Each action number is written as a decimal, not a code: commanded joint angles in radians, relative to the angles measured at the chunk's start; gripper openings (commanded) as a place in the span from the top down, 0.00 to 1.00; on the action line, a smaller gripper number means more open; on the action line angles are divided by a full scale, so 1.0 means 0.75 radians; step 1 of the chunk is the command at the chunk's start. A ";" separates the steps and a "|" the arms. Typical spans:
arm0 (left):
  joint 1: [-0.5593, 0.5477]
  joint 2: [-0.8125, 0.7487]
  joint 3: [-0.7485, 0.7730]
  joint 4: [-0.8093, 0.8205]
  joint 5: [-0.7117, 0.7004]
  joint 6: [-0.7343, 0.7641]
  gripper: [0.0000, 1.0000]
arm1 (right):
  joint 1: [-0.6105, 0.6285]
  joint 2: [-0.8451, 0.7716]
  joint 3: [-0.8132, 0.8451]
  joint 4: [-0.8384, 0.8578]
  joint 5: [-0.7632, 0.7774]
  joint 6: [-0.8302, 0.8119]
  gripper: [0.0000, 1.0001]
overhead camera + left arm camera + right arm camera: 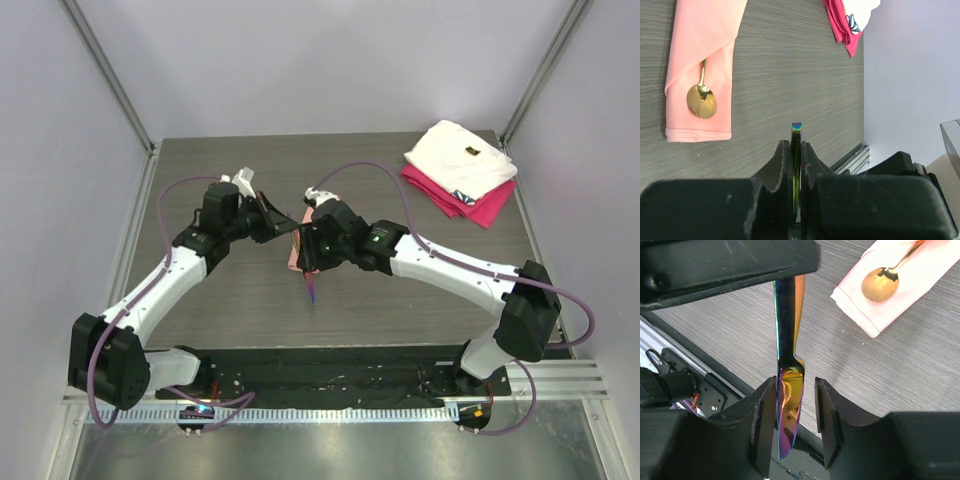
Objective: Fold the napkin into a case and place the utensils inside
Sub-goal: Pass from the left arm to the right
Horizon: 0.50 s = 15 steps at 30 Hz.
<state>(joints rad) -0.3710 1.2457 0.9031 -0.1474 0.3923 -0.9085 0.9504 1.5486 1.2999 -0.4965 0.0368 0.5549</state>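
- 2 grippers meet over the middle of the table (790,75), and 1 knife (789,390) with a rainbow sheen spans the gap between them.
- The left gripper (796,146) is clamped on the thin handle end of the knife, its jaws pressed flat against both sides.
- The right gripper (795,382) has its jaws parted around the serrated blade. The blade sits close to 1 of the fingers (764,415), with a clear gap to the other, so it is not pinched.
- The knife is off the table, carried by the left gripper alone.
- The napkin (700,55) lies on the grey wood-grain table as a long narrow pink case, with a diagonal flap across it.
- 1 gold spoon (702,100) lies in the napkin, its handle tucked under the flap and its round bowl showing near the hemmed end.
- From above, the 2 wrists hide most of the napkin.
- At the far right corner, a folded white cloth (462,158) lies on top of a folded magenta cloth (478,204), well apart from the napkin.
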 commanded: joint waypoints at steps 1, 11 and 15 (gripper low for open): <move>-0.025 0.008 0.082 0.011 -0.026 0.011 1.00 | 0.005 -0.026 0.048 -0.017 0.035 -0.028 0.62; -0.045 0.030 0.131 -0.020 -0.057 0.027 1.00 | 0.007 -0.015 0.038 -0.003 0.031 -0.014 0.70; -0.045 0.059 0.148 -0.026 -0.057 0.037 1.00 | 0.007 -0.009 0.044 0.005 -0.004 0.019 0.92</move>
<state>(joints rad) -0.4007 1.2785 0.9539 -0.1856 0.3492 -0.8970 0.9516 1.5490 1.2999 -0.5034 0.0444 0.5598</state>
